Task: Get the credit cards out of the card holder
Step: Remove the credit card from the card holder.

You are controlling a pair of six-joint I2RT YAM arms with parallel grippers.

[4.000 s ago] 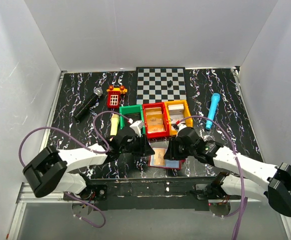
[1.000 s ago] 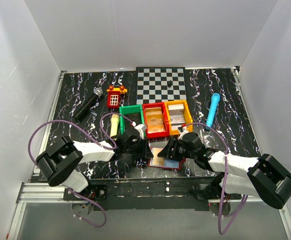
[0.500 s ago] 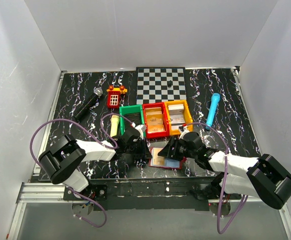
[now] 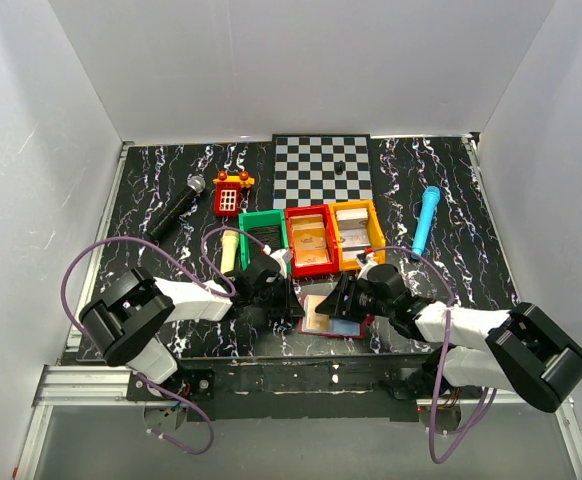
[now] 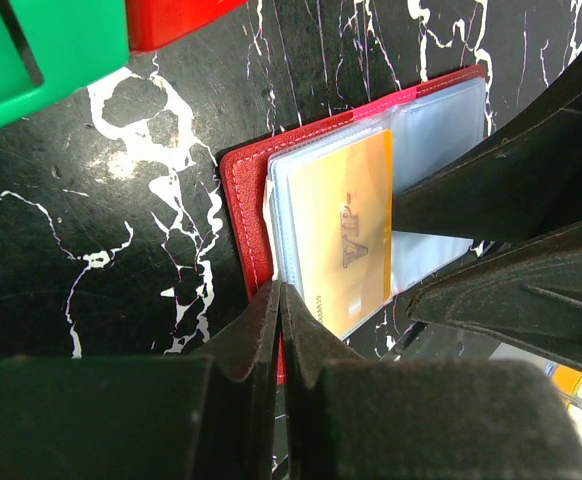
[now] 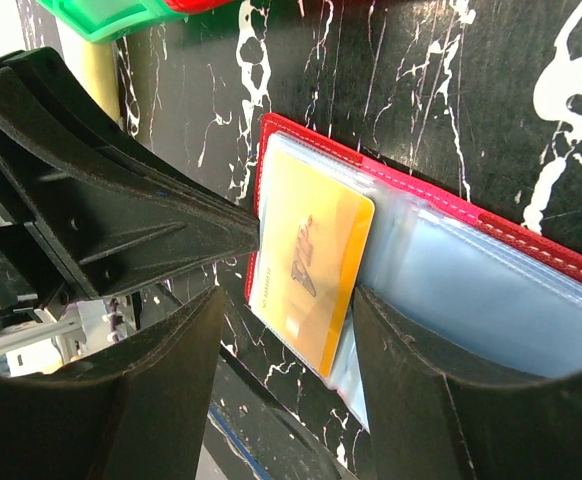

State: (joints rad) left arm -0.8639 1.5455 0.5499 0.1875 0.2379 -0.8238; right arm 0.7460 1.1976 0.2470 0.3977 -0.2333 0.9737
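Nearest us, at 6 o'clock on the table (image 4: 451, 180), the card holder (image 5: 239, 210) lies open and flat, sleeves up, just inside the near edge. A tan-orange card (image 5: 346, 230) sits in the top sleeve of its left half with one end proud of the plastic, so we judge it ready to be drawn out but not yet free.

The left gripper (image 5: 279, 292) points in from 9 o'clock with its fingers pressed together. The tips are against the holder's red edge, right beside that card. We cannot tell whether a sliver of cover or sleeve is nipped between them. We read this as either pinning the case or feeling for the card's lip.

The right gripper (image 6: 286, 292) points in from 3 o'clock with its jaws standing apart, clamped on nothing. One finger is over the pale sleeves, the other is off the case above the table, and the card's end lies between them. We think it is placed to stop the case sliding and to take the card.

Just beyond, at 12 o'clock from the holder, the green bin (image 4: 261, 214), red bin (image 4: 309, 210) and yellow bin (image 4: 377, 228) stand side by side, probably as drop spots. The flat things inside them are too small for us to name.

Farthest, well apart from the work, are the black microphone (image 4: 178, 207) at 10 o'clock, the red toy phone (image 4: 231, 192) at 11, the chessboard (image 4: 306, 175) at 12 and the blue microphone (image 4: 426, 220) at 2
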